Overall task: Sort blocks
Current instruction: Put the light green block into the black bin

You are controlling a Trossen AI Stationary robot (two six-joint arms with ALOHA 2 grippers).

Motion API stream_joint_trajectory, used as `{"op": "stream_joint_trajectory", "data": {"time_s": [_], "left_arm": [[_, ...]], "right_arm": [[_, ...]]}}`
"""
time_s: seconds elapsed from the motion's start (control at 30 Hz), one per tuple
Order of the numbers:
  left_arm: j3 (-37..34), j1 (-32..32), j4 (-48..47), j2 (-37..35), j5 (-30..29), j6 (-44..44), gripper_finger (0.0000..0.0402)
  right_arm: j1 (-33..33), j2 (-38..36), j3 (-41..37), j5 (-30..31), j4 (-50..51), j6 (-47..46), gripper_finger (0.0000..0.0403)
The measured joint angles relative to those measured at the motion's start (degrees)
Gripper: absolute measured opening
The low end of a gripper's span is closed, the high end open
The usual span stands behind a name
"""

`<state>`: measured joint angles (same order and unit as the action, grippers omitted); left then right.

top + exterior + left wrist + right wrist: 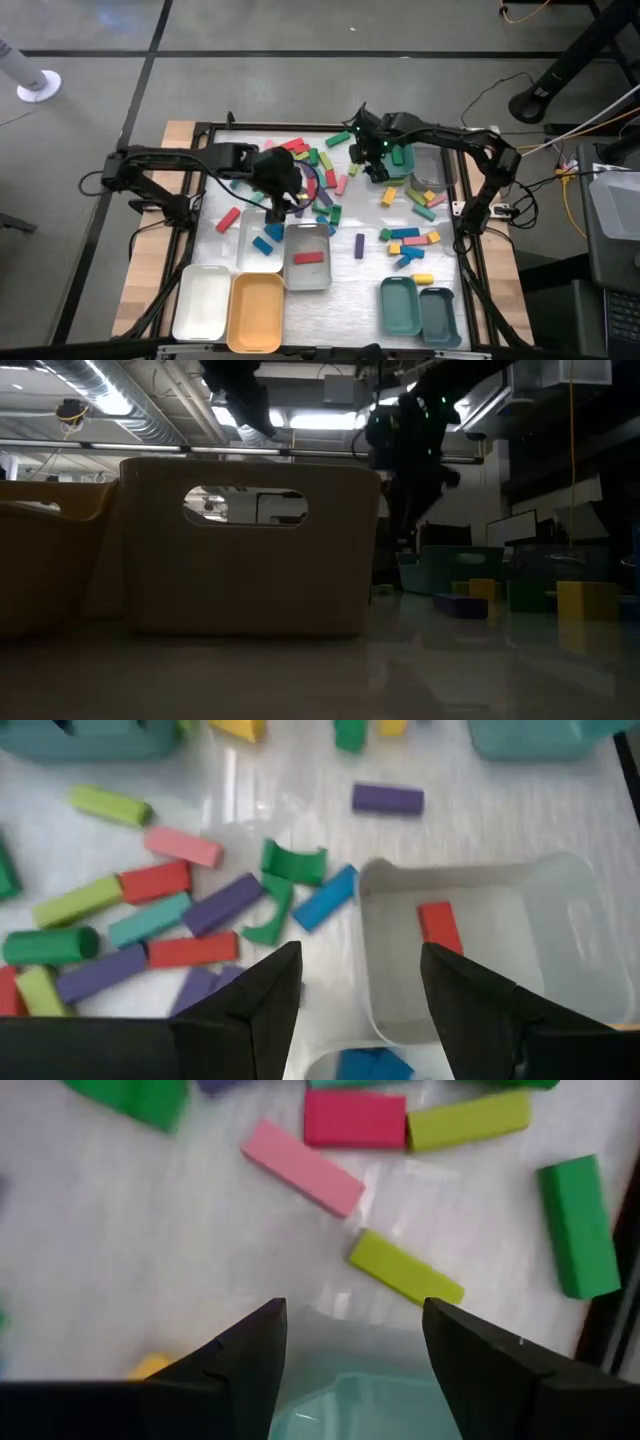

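From above, I start at the table's left edge. A white tray (201, 302) and an orange tray (256, 312) sit side by side at the near edge, both without blocks, presumably waiting for colours I have not yet sorted into them.

Just beyond them stand two clear bins. The left clear bin (256, 240) holds blue blocks (263, 244); the right clear bin (307, 256) holds a single red block (308, 258). This looks like sorting by colour, one bin per colour.

My left gripper (279, 200) hovers over the gap between those bins and the main heap. In its wrist view the jaws stand apart with nothing between them, and the red block lies in the bin just ahead. I judge a drop is done and the next pick comes from the pile.

The mixed pile of blocks (318, 180) spreads across the middle of the table: red, pink, green, lime, purple, teal and blue bars, still unsorted.

My right gripper (372, 158) hangs over the pile's far right side. Its jaws are also apart and empty; its wrist view shows a pink block (304, 1168) and a lime block (405, 1267) below.

Further right lie scattered blocks (410, 240), then two teal trays (418, 308) at the near edge.
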<state>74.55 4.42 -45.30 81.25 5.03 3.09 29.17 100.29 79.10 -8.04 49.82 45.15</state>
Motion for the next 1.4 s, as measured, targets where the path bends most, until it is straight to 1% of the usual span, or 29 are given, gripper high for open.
{"op": "stream_joint_trajectory", "data": {"time_s": [0.1,0.2,0.3,0.43,0.6,0.7,0.83,1.03,1.23,1.4], "left_arm": [[-3.5,1.7,4.3,-1.9,0.0,0.6,0.0194],[-6.1,3.3,6.6,-2.4,0.0,0.9,0.0194],[-8.2,4.6,7.4,-2.4,0.0,1.1,0.0194],[-11.1,6.1,9.0,-2.2,0.0,1.6,0.0194],[-13.5,7.3,12.3,-2.2,0.0,1.6,0.0194],[-14.1,7.5,13.5,-2.2,0.0,1.5,0.0194],[-14.1,7.4,13.5,-2.2,0.0,1.4,0.0194],[-14.2,7.4,13.5,-2.2,0.1,0.9,0.0194],[-14.2,7.3,13.5,-2.2,0.1,-0.1,0.0194],[-14.2,7.3,13.5,-2.2,0.1,-0.1,0.0194]], "right_arm": [[0.0,0.0,-4.3,2.9,-7.4,4.5,0.0234],[0.0,0.0,-7.3,4.8,-10.7,9.5,0.0234],[0.0,0.0,-8.7,4.7,-12.1,11.9,0.0234],[-0.4,0.0,-9.5,4.5,-15.1,13.4,0.0234],[-2.0,0.0,-9.5,4.5,-18.0,18.4,0.0234],[-3.7,0.0,-9.5,4.6,-18.8,21.7,0.0234],[-5.6,0.2,-9.5,6.2,-18.9,25.2,0.0234],[-6.4,3.4,-9.5,9.3,-19.2,25.8,0.0234],[-6.2,7.7,-9.5,17.6,-21.1,25.8,0.0234],[-6.1,9.6,-9.5,17.6,-21.7,25.8,0.0234]]}}
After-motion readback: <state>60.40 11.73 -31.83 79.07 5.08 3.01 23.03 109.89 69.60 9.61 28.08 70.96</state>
